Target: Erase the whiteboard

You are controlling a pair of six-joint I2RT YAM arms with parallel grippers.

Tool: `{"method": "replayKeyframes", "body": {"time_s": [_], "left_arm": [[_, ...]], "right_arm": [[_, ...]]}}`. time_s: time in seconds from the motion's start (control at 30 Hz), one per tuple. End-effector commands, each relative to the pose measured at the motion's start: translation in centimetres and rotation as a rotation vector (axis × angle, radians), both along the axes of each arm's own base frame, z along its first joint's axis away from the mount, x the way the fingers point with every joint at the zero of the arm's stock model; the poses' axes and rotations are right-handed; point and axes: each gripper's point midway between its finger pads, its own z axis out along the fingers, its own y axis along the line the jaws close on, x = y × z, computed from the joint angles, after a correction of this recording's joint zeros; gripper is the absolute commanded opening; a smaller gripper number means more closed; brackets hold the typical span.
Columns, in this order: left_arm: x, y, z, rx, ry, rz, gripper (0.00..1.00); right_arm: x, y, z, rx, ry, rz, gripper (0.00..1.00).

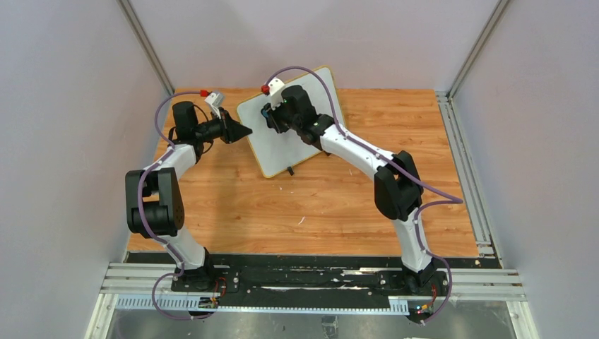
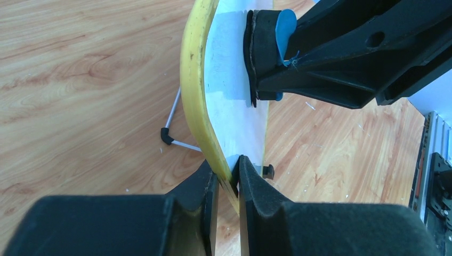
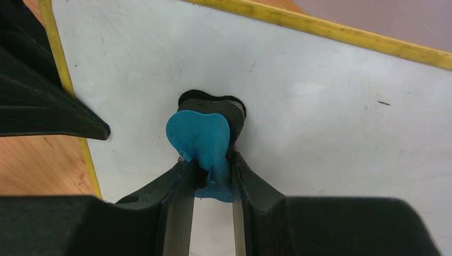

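The whiteboard (image 1: 282,152), white with a thin yellow frame, stands tilted on the wooden table at the back centre. My left gripper (image 1: 244,132) is shut on its left edge; the left wrist view shows the yellow frame (image 2: 194,80) pinched between the pads (image 2: 255,184). My right gripper (image 1: 270,116) is shut on a blue eraser (image 3: 198,136) with a black felt face, which presses flat against the board's surface (image 3: 330,106). The white surface I see carries only faint specks. The eraser (image 2: 266,53) also shows in the left wrist view, against the board.
A wire stand (image 2: 169,133) and a small black foot (image 2: 268,171) prop the board. Bare wooden table (image 1: 297,212) lies in front of it. Grey walls close in the back and sides, and a metal rail (image 1: 466,169) runs along the table's right edge.
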Motion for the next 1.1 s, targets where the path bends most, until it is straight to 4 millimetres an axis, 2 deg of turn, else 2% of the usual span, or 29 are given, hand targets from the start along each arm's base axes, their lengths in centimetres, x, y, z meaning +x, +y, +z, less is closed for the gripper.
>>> {"method": "replayKeyframes", "body": {"time_s": [0.0, 0.23, 0.47, 0.63, 0.83, 1.07], "left_arm": [[-0.1, 0.4, -1.8, 0.067, 0.002, 0.018, 0.0], [-0.2, 0.4, -1.6, 0.071, -0.006, 0.019, 0.0], [-0.2, 0.4, -1.8, 0.069, 0.0, 0.019, 0.0], [-0.3, 0.5, -1.9, 0.078, 0.002, 0.018, 0.0], [-0.2, 0.4, -1.9, 0.078, 0.003, 0.018, 0.0], [-0.1, 0.4, -1.5, 0.075, -0.004, 0.02, 0.0]], "right_arm": [[1.9, -0.9, -0.8, -0.031, -0.013, -0.04, 0.01], [4.3, -4.5, -1.2, -0.042, 0.0, -0.116, 0.01], [5.4, -8.3, -0.6, -0.044, -0.007, -0.175, 0.01], [5.8, -10.9, -1.3, -0.057, 0.001, -0.214, 0.01], [5.0, -10.7, -2.2, -0.037, 0.031, -0.197, 0.01], [2.4, -7.7, -3.7, -0.032, 0.053, -0.13, 0.01]]}}
